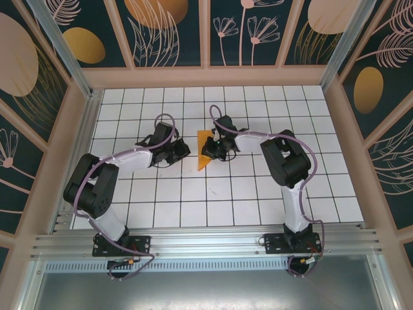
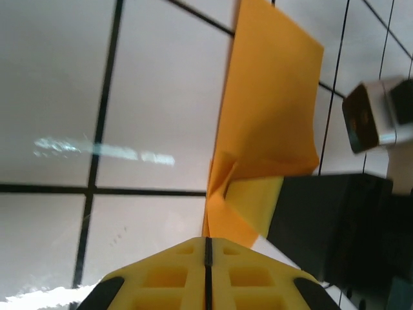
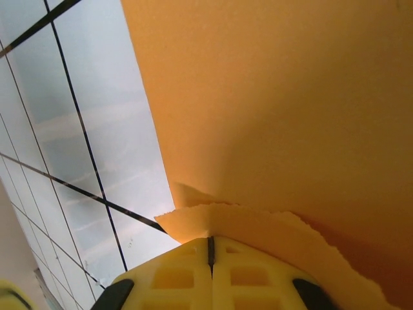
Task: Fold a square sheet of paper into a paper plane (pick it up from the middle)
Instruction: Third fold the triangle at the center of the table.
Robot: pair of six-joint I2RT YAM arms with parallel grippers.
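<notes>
Jaws on both arms are pressed together: in each wrist view the two yellow halves meet along one dark seam. Whether paper is nipped in the right seam cannot be told; most likely none is in the left.

The orange paper (image 1: 204, 150), already partly folded into a narrow shape, is found at the centre of the top view, on the white gridded table (image 1: 258, 194). Its long axis runs almost straight up and down that frame, broader at the upper end and drawn to a tip at the lower end.

The left jaws are set just beside its left edge, about midway along. In the left wrist view a folded corner comes down to their tips at lower centre, and the rest rises toward the upper right. The right jaws are laid against the right edge, toward the lower half. In the right wrist view a ragged edge curls over their tips.

The paper is thus flanked across its short axis, and the right arm (image 1: 284, 158) is judged slightly nearer than the left arm (image 1: 122, 160). Any coming crease would be expected to follow the long axis between them.
</notes>
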